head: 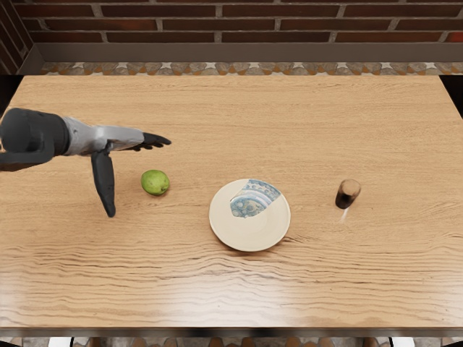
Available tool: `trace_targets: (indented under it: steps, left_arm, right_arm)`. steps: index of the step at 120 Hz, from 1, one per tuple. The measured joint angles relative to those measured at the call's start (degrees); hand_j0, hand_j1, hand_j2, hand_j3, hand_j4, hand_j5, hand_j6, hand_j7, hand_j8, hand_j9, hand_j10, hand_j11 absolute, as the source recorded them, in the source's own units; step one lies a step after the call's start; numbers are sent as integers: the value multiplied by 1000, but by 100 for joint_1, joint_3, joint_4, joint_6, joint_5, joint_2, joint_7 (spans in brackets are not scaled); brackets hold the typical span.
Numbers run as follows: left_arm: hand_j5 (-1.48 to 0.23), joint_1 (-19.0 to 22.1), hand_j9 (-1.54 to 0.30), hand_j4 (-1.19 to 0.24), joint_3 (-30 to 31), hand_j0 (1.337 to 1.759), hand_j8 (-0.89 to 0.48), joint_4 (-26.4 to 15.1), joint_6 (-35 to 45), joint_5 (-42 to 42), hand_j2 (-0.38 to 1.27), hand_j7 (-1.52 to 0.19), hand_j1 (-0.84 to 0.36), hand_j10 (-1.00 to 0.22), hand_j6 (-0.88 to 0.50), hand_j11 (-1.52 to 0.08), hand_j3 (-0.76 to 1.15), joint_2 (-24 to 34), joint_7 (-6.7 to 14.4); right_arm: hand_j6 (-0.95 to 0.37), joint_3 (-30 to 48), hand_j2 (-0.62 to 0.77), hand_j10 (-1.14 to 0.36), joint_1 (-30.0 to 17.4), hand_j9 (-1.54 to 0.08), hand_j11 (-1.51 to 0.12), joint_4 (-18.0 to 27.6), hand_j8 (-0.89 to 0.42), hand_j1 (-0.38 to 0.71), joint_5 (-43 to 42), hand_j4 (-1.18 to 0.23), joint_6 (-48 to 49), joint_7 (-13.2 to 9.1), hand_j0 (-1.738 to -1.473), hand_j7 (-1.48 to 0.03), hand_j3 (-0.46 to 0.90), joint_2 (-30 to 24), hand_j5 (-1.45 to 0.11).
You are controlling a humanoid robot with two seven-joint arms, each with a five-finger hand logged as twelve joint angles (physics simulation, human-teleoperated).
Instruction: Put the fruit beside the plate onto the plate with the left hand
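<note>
Left hand (116,144) hangs open and empty over the left part of the surface (289,116), its fingers (153,141) stretched flat toward the right and the thumb pointing toward the near edge. Just right of the thumb and nearer the camera than the fingertips lies the lime (155,182), touching neither; it is round, so no grasp direction is favoured, and the reach looks short. Farther right along the same line sits the plate (239,231), near the lime but apart from it, and no right arm shows.
</note>
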Motion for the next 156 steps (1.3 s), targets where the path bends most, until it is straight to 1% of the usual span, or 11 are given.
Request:
trace_targets:
  steps: [10,21,37,53,64,74,83,100,117,128,156]
  left_arm:
    - [-11,0,-11,-11,173,1658,-11,-195,478,726,3,-11,340,-10,-11,-11,0,-238,0]
    - [-11,0,-11,-11,405,1658,-11,-295,1189,1506,3,-11,340,-10,-12,-11,0,-403,0]
    - [-11,10,-11,-11,767,1658,-11,-340,1916,2002,3,-11,340,-10,-12,-11,0,-535,0]
    - [-11,101,-11,-11,1089,1658,-12,-332,2406,2140,3,-11,340,-11,-12,-11,0,-697,0]
    - [-12,227,-12,-12,1181,1658,-12,-276,2643,2171,4,-12,340,-11,-13,-11,0,-812,0]
    - [-12,237,-12,-12,1219,1658,-13,-222,2993,2186,4,-12,340,-12,-13,-12,0,-862,0]
    - [-12,246,-12,-12,1267,1658,-13,0,3197,2194,4,-12,340,-11,-13,-12,0,-1181,0]
    - [-13,294,-12,-12,1328,1658,-13,253,3346,2200,4,-12,339,-11,-13,-12,0,-1190,0]
    - [-29,378,-29,-25,1373,1658,-25,361,3496,2245,6,-29,324,-24,-26,-28,0,-1182,0]
    - [-59,378,-59,-48,1463,1658,-49,388,3671,2312,11,-59,296,-48,-49,-59,0,-1165,0]
    - [-206,378,-206,-161,1618,1658,-162,402,3829,2355,34,-206,161,-161,-162,-205,0,-1165,0]
  right_arm:
    - [-15,0,-3,-15,1,-20,-20,0,-15,-331,1,-15,1,0,-1658,-20,0,0,-20]
    - [-15,0,-3,-15,1,-20,-20,0,-15,-331,1,-15,-1,0,-1658,-20,0,0,-20]
    - [-15,0,-3,-15,1,-20,-20,0,-15,-331,-1,-15,-1,0,-1658,-20,0,0,-20]
    - [-15,0,-3,-15,-1,-20,-20,0,-15,-331,-1,-15,0,0,-1658,-20,0,0,-20]
    - [-15,0,-3,-15,1,-20,-20,0,-15,-331,0,-15,1,0,-1658,-20,0,0,-20]
    - [-15,0,-3,-15,0,-20,-20,0,-15,-331,-2,-15,1,0,-1658,-20,0,0,-20]
    - [-15,0,-3,-15,-1,-20,-20,0,-15,-331,-2,-15,1,0,-1658,-20,0,0,-20]
    - [-15,0,-3,-15,0,-20,-20,0,-15,-331,-2,-15,0,0,-1658,-20,0,0,-20]
    - [-15,0,-3,-15,-1,-20,-20,0,-15,-331,-1,-15,-2,0,-1658,-20,0,0,-20]
    - [-15,0,-3,-15,0,-20,-20,0,-15,-331,-1,-15,-1,0,-1658,-20,0,0,-20]
    - [-15,0,-3,-15,1,-20,-20,0,-15,-331,0,-15,-1,0,-1658,-20,0,0,-20]
